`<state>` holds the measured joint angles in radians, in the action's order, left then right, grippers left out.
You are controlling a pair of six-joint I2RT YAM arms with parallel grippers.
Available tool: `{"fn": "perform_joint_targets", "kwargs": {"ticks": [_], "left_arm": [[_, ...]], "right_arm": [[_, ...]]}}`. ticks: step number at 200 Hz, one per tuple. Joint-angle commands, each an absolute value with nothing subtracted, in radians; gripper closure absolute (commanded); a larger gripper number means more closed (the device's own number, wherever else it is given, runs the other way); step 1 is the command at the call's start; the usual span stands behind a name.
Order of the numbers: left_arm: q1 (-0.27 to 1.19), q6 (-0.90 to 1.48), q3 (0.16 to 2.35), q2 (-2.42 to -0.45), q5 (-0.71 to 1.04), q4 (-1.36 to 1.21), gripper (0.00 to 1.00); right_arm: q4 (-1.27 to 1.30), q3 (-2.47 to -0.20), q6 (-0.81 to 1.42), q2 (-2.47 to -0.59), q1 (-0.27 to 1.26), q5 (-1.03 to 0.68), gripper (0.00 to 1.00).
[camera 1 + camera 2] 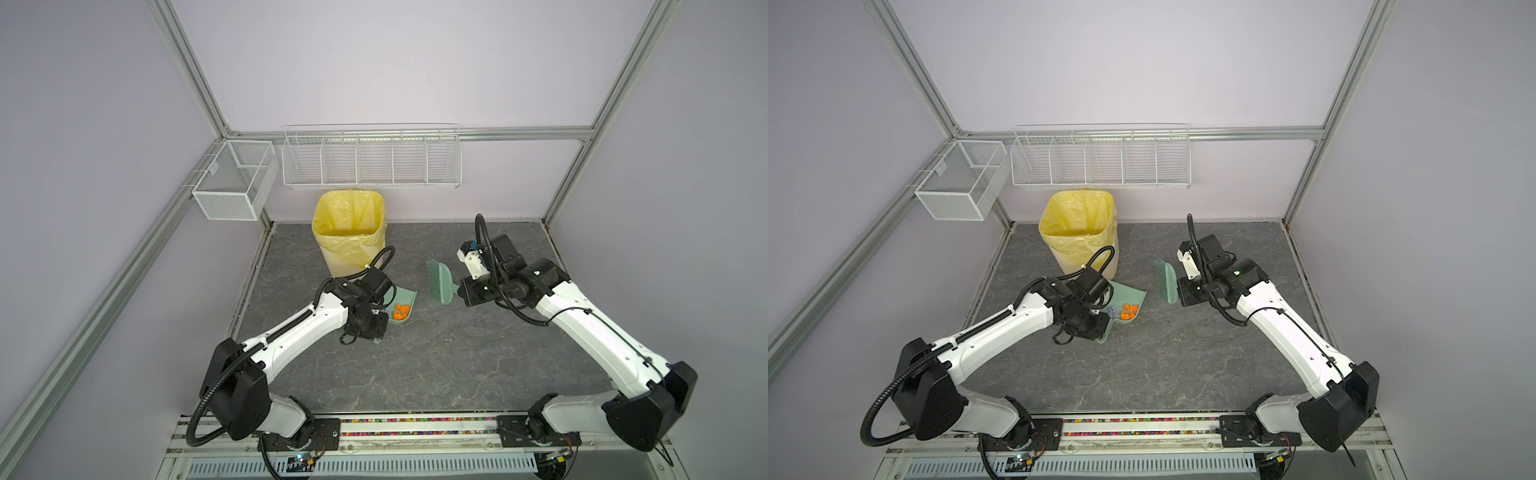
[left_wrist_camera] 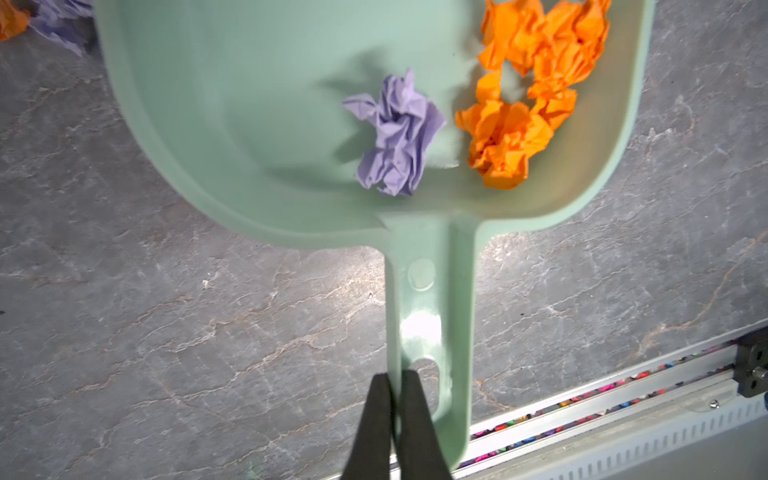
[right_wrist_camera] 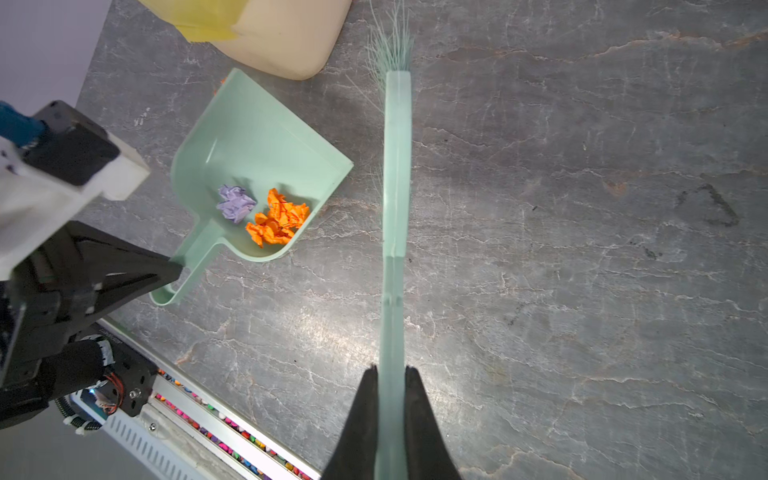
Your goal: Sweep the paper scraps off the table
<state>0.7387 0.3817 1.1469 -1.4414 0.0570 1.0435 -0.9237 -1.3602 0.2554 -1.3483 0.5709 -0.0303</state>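
My left gripper (image 2: 392,376) is shut on the handle of a mint green dustpan (image 1: 405,297), which sits left of centre on the table (image 1: 436,353). Inside the pan lie orange paper scraps (image 2: 532,83) and a lavender scrap (image 2: 399,133), also seen as orange scraps (image 1: 401,311) in both top views. Beyond the pan's left side, a lavender wad (image 2: 62,20) and an orange wad (image 2: 10,20) rest on the table. My right gripper (image 3: 390,368) is shut on the handle of a mint green brush (image 1: 442,282), held apart from the pan to its right.
A bin lined with a yellow bag (image 1: 351,232) stands just behind the dustpan. White wire baskets (image 1: 372,160) hang on the back wall, and another one (image 1: 235,178) on the left rail. An aluminium rail (image 1: 415,428) borders the table's front edge.
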Motion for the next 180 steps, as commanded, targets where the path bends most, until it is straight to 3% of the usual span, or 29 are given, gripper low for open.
{"fn": "perform_joint_targets", "kwargs": {"ticks": [1, 180], "left_arm": [[0.733, 0.393, 1.164, -1.407, 0.034, 1.061, 1.00], [0.733, 0.324, 1.451, -1.401, -0.018, 1.233, 1.00]], "right_arm": [[-0.933, -1.334, 0.249, -1.334, 0.565, -0.009, 0.93], [-0.931, -1.277, 0.285, -1.308, 0.564, 0.012, 0.93]]}}
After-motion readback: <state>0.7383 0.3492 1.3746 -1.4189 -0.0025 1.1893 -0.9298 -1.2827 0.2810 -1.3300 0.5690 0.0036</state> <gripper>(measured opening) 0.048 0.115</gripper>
